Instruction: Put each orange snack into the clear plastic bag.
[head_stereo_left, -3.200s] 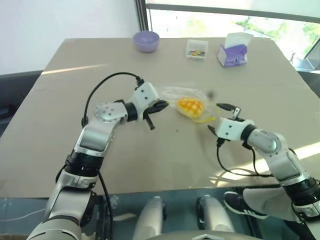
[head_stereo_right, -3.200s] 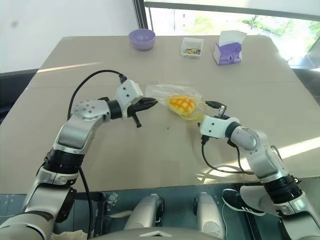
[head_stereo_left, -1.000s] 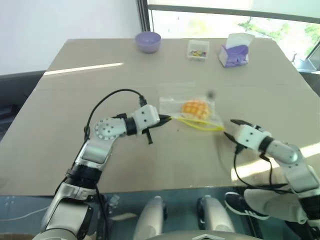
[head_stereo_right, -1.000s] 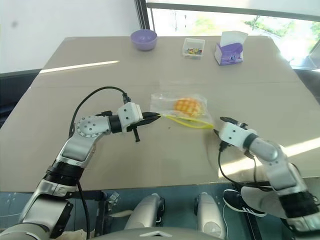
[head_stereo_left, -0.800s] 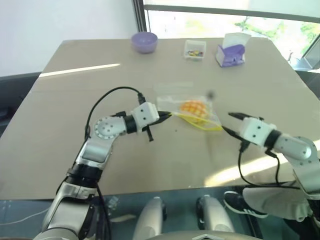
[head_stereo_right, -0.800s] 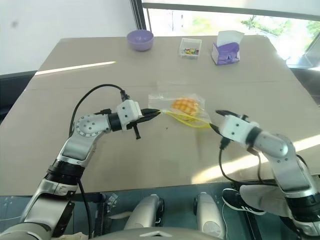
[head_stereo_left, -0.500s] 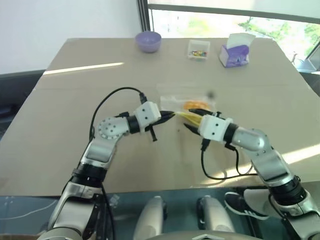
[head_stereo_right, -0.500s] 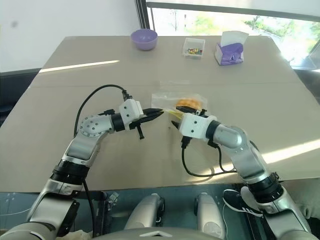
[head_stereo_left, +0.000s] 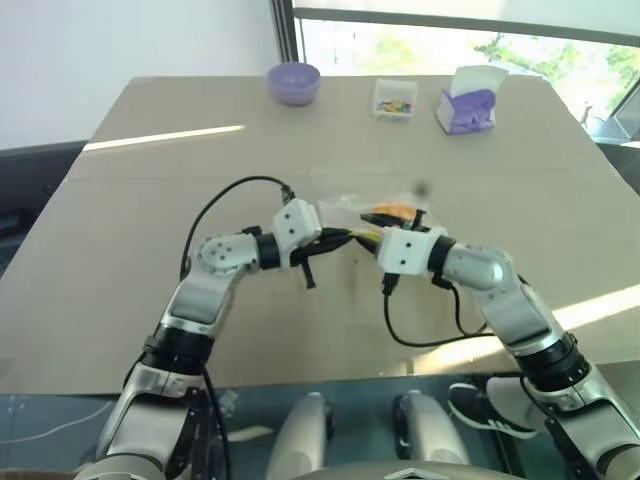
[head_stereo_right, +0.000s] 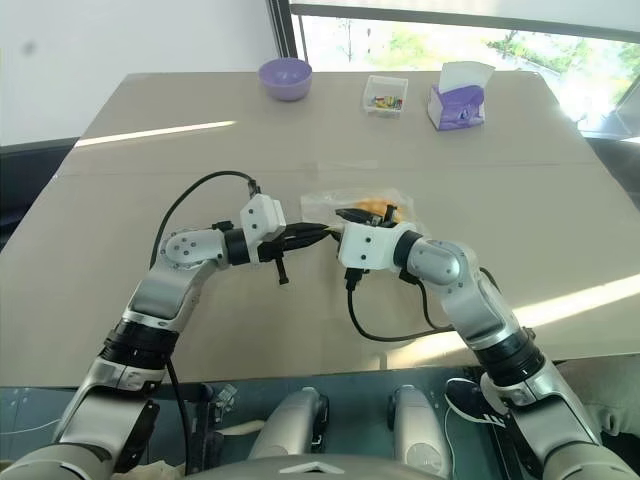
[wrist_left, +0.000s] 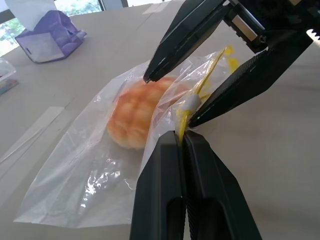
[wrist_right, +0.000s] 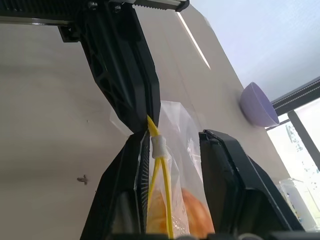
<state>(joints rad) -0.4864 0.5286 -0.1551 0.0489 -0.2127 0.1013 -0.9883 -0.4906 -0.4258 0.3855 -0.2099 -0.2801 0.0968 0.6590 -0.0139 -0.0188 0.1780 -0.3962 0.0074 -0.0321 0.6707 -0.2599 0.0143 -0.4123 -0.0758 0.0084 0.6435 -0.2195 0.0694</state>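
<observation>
Left eye view: the clear plastic bag (head_stereo_left: 372, 212) lies mid-tabletop (head_stereo_left: 150, 200), with the orange snack (head_stereo_left: 390, 211) inside.

Left wrist view: the left gripper (wrist_left: 182, 140) jaws are clenched on the bag's yellow zip end.

Right wrist view: the right gripper (wrist_right: 172, 150) jaws stand apart around the zip strip (wrist_right: 160, 165), grasping nothing.

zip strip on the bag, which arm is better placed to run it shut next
Probably the right. The right gripper stands open astride the yellow zip strip beside its white slider, with the orange snack already inside the clear plastic bag. The left gripper is shut on the strip's end, anchoring it.
</observation>
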